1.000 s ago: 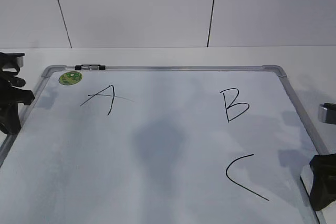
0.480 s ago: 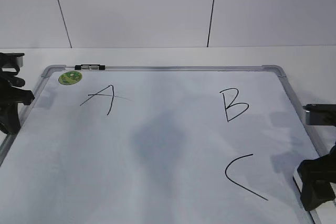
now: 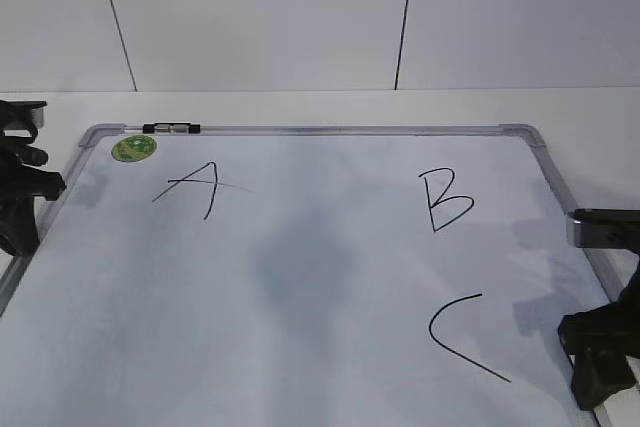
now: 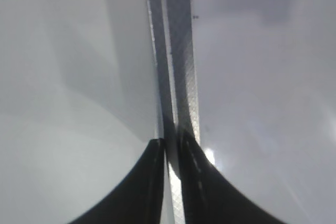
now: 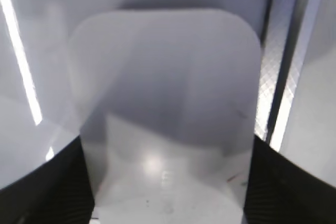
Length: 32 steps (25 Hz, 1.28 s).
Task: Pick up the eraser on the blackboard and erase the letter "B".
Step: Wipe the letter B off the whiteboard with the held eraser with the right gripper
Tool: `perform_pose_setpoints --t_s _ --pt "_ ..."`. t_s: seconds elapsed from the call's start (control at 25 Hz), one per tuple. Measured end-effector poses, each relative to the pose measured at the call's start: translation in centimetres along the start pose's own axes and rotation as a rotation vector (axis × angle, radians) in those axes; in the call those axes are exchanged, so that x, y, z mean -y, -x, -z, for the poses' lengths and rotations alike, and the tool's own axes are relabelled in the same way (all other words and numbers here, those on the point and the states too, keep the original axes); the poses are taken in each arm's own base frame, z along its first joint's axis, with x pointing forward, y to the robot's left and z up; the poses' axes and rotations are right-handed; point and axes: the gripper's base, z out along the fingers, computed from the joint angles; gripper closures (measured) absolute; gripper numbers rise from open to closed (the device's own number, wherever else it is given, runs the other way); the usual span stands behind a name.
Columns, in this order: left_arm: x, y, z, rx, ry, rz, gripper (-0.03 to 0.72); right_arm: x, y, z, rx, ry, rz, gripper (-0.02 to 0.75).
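Note:
The blackboard lies flat on the table and bears the letter "B" at its right. My right gripper is at the board's right edge, below and to the right of the "B". In the right wrist view, its jaws are closing on the sides of the white glossy eraser, which fills the space between them. The board's grey frame runs just right of the eraser. My left gripper is at the board's left edge. Its jaws are shut on the frame.
An "A" is drawn at the board's upper left and a "C" below the "B". A green sticker and a small black-and-white marker sit at the top left corner. A white wall stands behind the table.
My right gripper has moved left and inward over the board's right edge with the eraser. The left arm has not moved.

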Motion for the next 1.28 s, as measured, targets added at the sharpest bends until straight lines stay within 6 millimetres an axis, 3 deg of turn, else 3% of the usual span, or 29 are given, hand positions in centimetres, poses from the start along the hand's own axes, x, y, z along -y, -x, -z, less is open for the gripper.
perform_pose_setpoints --t_s 0.6,1.28 --pt "0.0 0.0 0.0 0.000 0.000 0.000 0.612 0.0 0.1 0.2 -0.026 -0.004 -0.002 0.176" --pt "0.0 0.0 0.0 0.000 0.000 0.000 0.612 -0.8 2.4 5.1 -0.022 0.002 0.013 0.177"
